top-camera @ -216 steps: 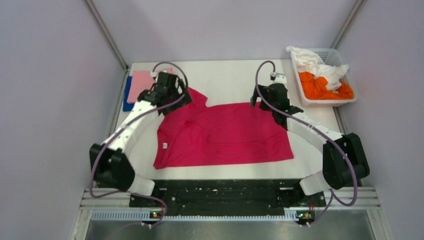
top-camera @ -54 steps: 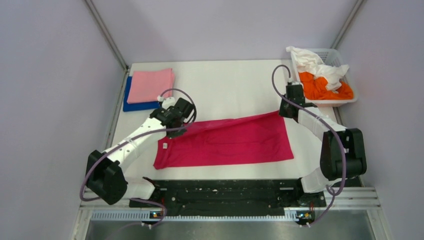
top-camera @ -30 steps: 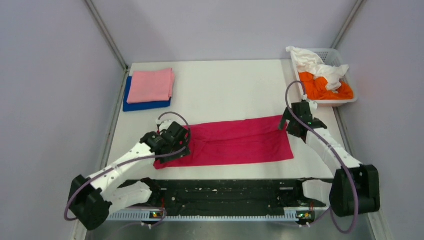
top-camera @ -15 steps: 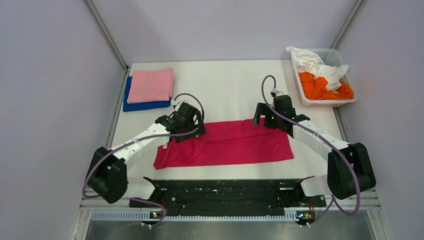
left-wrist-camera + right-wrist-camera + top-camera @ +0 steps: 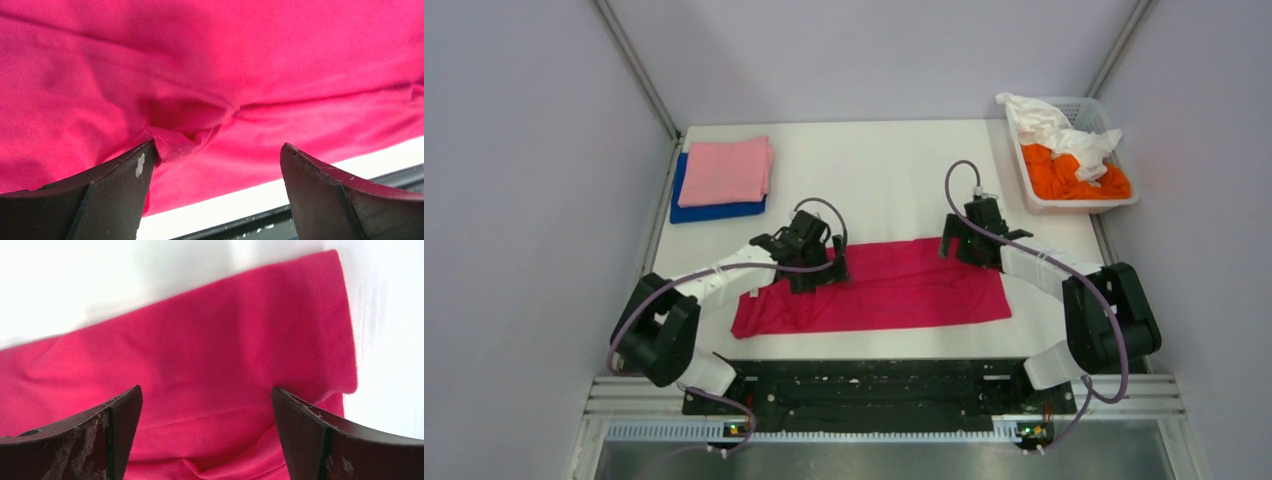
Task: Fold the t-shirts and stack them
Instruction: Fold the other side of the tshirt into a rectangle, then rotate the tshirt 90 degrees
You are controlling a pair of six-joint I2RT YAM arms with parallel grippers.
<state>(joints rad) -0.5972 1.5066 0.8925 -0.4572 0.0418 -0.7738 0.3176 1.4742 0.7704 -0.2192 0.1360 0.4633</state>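
Note:
The magenta-red t-shirt (image 5: pixel 894 290) lies folded into a long flat band near the front of the table. My left gripper (image 5: pixel 819 272) is open over its left part; in the left wrist view (image 5: pixel 215 150) a small pinch of cloth (image 5: pixel 172 142) touches the left finger. My right gripper (image 5: pixel 959 250) is open over the band's far right edge, and in the right wrist view (image 5: pixel 205 395) nothing is between its fingers. The light pink t-shirt (image 5: pixel 727 170) lies folded on the folded royal blue t-shirt (image 5: pixel 714 210) at the back left. The orange t-shirt (image 5: pixel 1074 178) and white t-shirt (image 5: pixel 1054 125) lie crumpled in the basket.
A white slotted basket (image 5: pixel 1124 200) stands at the back right corner. The white tabletop (image 5: pixel 874 180) stretches between the stack and the basket. The black base rail (image 5: pixel 874 385) runs along the near edge. Grey walls close in both sides.
The far half of the magenta-red shirt was folded toward the front into a band. Both grippers then moved inward over the band, and both now stand open.

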